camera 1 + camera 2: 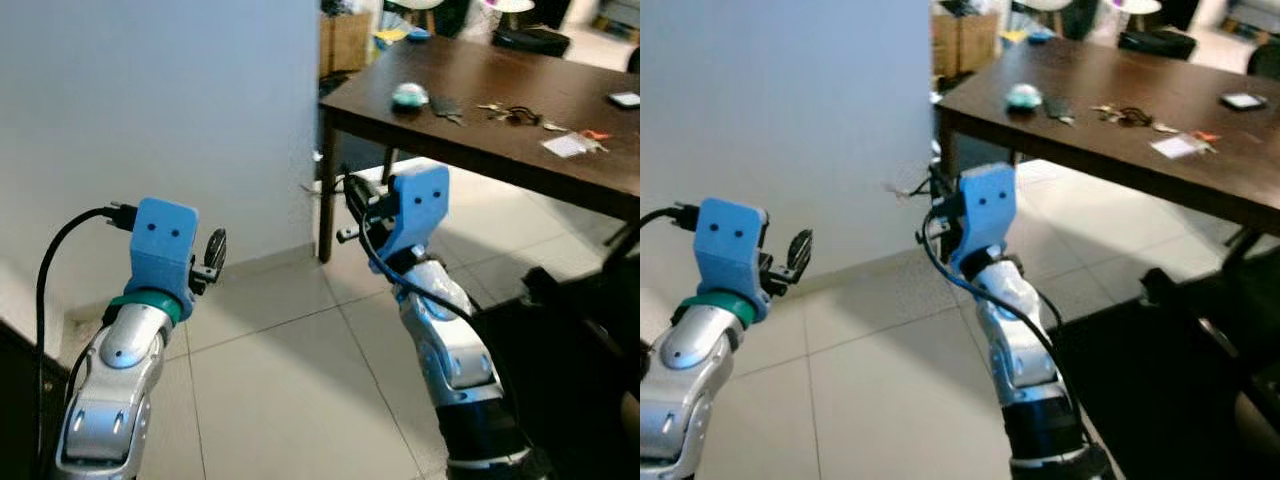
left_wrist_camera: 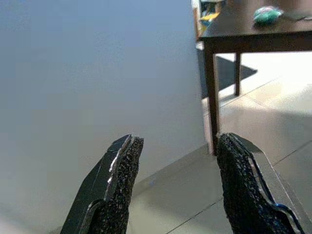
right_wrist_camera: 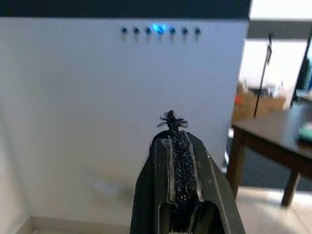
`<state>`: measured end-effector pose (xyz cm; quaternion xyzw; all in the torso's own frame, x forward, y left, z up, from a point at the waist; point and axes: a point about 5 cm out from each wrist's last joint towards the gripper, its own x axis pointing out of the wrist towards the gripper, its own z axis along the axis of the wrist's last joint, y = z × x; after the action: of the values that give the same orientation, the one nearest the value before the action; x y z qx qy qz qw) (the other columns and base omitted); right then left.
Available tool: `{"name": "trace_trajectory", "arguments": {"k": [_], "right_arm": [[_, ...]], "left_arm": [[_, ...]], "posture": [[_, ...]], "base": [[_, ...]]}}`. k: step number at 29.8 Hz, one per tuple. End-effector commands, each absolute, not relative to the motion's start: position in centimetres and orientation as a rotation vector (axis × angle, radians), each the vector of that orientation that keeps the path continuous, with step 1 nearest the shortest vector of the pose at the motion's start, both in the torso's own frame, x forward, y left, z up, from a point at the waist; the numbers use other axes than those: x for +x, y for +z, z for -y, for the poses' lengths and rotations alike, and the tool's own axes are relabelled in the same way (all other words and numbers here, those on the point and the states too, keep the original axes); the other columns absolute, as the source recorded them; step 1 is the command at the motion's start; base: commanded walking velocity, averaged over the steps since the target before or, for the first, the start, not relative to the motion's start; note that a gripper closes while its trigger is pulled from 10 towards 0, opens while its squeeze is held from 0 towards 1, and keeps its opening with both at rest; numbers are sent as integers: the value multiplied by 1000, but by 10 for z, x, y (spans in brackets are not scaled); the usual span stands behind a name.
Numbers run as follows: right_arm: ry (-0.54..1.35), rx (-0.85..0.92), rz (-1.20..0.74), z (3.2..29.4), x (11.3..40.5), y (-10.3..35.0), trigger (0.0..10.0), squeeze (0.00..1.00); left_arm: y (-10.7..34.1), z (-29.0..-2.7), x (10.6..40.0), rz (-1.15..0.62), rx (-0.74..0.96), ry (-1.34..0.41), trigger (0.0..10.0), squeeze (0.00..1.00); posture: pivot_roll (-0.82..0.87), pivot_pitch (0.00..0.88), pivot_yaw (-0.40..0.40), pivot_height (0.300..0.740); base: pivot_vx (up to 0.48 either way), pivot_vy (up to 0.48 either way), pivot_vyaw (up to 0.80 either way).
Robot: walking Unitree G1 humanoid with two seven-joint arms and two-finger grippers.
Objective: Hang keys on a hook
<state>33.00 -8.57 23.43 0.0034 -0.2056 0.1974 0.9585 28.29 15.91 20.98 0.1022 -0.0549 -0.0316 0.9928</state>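
My right gripper [image 1: 330,187] is raised toward the pale wall [image 1: 150,120], its fingers pressed shut. Thin pale pieces of the keys [image 1: 902,188] stick out past its tip. A dark frayed bit [image 3: 171,119] shows at the same tip in the right wrist view. High on the wall ahead, under a dark band, runs a row of several small hooks [image 3: 161,30] with a blue glint. My left gripper [image 2: 178,185] is held up at the left, open, with nothing between its fingers. Another bunch of keys [image 1: 515,113] lies on the dark table.
A dark wooden table [image 1: 480,145] stands to the right of the wall, its leg [image 1: 326,200] close behind my right gripper. On it lie a teal object [image 1: 409,96], papers and a phone [image 1: 625,99]. A dark mat [image 1: 580,330] covers the tiled floor at the right.
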Motion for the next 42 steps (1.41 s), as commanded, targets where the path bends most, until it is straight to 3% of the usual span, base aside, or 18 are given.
{"name": "trace_trajectory", "arguments": {"k": [1,7,15,42], "right_arm": [[411,27,434,82,329,239,10000,0],[423,50,490,78,330,256,10000,0],[411,63,480,79,331,255,10000,0],[331,89,462,93,336,252,10000,0]], "left_arm": [[212,-158,282,111,204,-74,10000,0],[241,-142,286,277,235,-160,10000,0],[251,-133,290,322,233,-172,10000,0],[251,-130,294,338,235,-184,10000,0]], "posture": [[-9,34,66,740],[-10,28,65,740],[-14,24,67,740],[-24,30,70,740]], "base": [[0,0,788],[0,0,783],[0,0,782],[454,0,0]]}}
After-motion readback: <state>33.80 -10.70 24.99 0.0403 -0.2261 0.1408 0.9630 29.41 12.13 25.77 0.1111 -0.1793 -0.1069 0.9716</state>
